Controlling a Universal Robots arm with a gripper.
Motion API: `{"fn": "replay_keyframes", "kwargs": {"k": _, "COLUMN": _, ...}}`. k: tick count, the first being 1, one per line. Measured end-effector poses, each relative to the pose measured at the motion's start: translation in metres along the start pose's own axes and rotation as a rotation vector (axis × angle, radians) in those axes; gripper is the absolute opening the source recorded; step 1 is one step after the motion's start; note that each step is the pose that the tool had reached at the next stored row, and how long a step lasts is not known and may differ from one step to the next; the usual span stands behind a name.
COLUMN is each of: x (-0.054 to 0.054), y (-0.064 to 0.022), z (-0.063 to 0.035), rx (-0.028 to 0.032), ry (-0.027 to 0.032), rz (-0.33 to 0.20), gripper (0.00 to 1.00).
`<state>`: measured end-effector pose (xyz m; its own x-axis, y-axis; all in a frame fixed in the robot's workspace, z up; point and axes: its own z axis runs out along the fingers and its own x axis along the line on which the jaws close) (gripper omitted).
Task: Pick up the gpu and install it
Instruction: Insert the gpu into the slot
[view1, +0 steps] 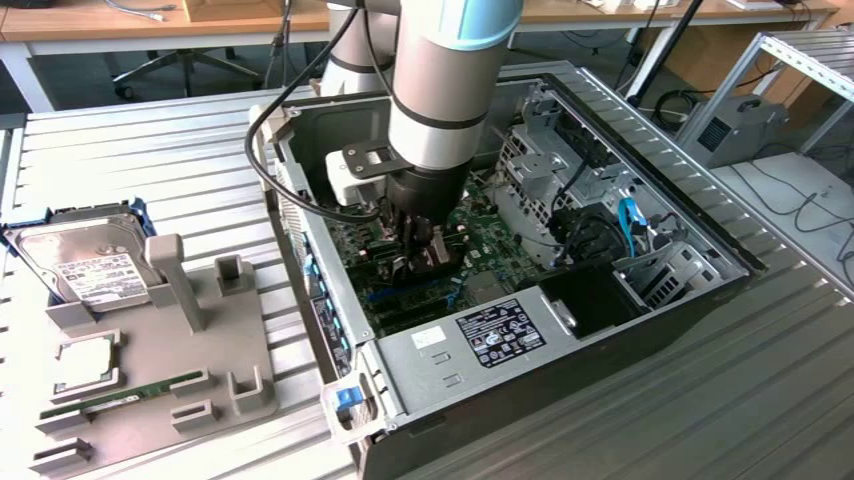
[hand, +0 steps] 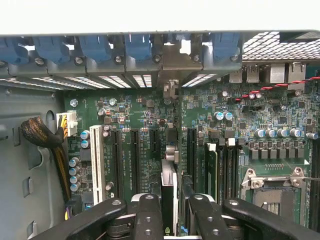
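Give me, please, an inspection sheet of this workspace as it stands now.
Surface: ribbed metal table carrying an open computer case and a grey parts holder.
Job's things: gpu seen edge-on between the pincer's fingers, over the motherboard slots; seating cannot be told.
Clutter: hard drive, memory stick and processor chip on the holder.
Grippers: pincer inside the case, closed on the gpu.
Cables: black cable looping off the arm; blue cable in the case.
Surroundings: desk, office chair.
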<state>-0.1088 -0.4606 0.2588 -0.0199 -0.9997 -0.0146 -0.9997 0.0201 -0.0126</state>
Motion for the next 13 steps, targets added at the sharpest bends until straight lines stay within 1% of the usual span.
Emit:
{"fn": "replay_keyframes", "kwargs": {"k": 7, "x": -0.0001, "y": 0.0, "z": -0.0001, "rx": 0.0004, "ry": -0.0006, "rz": 0.0, "gripper": 0.26}}
{"fn": "replay_keyframes", "kwargs": {"k": 13, "x": -0.0002, "y": -0.0001, "z": -0.0031, "rx": 0.001, "ry": -0.0007, "rz": -0.001, "gripper": 0.26}}
